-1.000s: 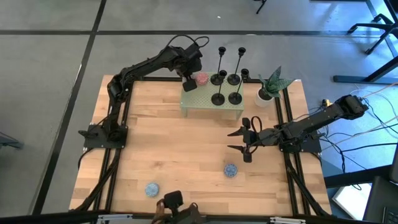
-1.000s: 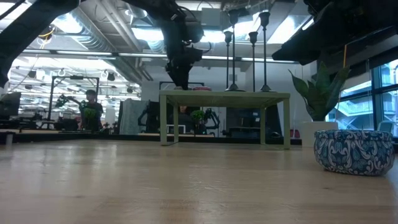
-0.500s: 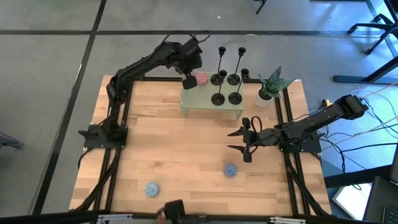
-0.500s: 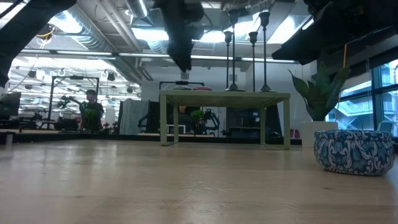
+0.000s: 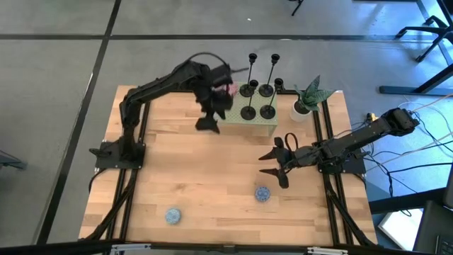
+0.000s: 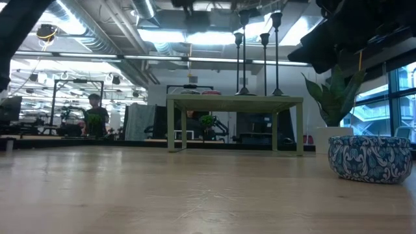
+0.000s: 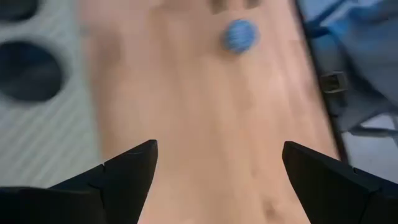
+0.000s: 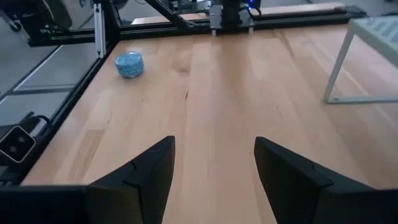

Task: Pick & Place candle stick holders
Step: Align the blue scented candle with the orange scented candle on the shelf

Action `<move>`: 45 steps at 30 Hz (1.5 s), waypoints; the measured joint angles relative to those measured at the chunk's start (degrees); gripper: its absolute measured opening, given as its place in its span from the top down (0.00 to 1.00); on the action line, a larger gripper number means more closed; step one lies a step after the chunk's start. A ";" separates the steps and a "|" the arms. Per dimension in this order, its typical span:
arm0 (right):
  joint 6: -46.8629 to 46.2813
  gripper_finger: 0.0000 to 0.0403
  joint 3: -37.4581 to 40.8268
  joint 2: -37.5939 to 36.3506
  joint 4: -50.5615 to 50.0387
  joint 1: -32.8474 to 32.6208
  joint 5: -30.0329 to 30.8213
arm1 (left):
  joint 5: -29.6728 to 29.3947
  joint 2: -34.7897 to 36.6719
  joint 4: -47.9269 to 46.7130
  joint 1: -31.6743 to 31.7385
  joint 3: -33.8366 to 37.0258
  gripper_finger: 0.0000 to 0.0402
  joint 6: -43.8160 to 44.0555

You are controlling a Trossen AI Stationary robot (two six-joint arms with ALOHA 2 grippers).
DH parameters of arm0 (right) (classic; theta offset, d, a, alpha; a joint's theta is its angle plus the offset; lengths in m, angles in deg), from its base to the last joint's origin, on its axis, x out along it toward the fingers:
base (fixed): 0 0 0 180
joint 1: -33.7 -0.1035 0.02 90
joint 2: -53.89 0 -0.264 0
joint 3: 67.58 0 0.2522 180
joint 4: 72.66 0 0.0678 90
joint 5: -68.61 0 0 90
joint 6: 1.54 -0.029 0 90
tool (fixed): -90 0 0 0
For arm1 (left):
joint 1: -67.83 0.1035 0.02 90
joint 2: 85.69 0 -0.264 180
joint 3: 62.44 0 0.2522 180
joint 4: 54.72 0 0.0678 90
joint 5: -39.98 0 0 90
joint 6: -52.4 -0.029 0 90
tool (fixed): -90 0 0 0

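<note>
Four black candle stick holders stand by their round bases on a pale green stand [image 5: 244, 122] at the table's far side: two at the back [image 5: 248, 89] [image 5: 266, 89] and two in front [image 5: 248, 112] [image 5: 267, 111]. Their thin stems show in the low view [image 6: 264, 62]. My left gripper [image 5: 207, 123] is open and empty, above the stand's near left corner; its wrist view [image 7: 217, 168] looks down on bare table beside the stand. My right gripper [image 5: 274, 166] is open and empty over the table's right middle, and also shows in its wrist view [image 8: 214, 162].
A pink disc [image 5: 229, 89] lies on the stand's far left, partly behind my left arm. Blue speckled discs lie on the table at the near middle [image 5: 262, 193] and near left [image 5: 173, 214]. A potted plant [image 5: 307, 99] stands right of the stand. A person [image 6: 95, 117] stands far behind.
My left gripper has risen from beside the pink disc at the stand's far left corner and swung toward the table's near edge, now above the stand's near left corner. The pink disc and the holders have stayed in place.
</note>
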 joint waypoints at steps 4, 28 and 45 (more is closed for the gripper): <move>-1.02 0.44 0.00 -0.02 -0.11 0.00 0.01 | -2.75 2.23 0.28 -7.10 0.00 0.15 1.25; -1.00 0.44 0.00 0.00 -4.27 -2.23 -8.23 | -64.77 13.89 -0.57 -46.70 17.59 0.15 48.95; 5.42 0.44 -0.02 0.04 -5.12 -2.29 -13.06 | -71.61 30.34 48.57 -51.81 64.20 0.15 63.11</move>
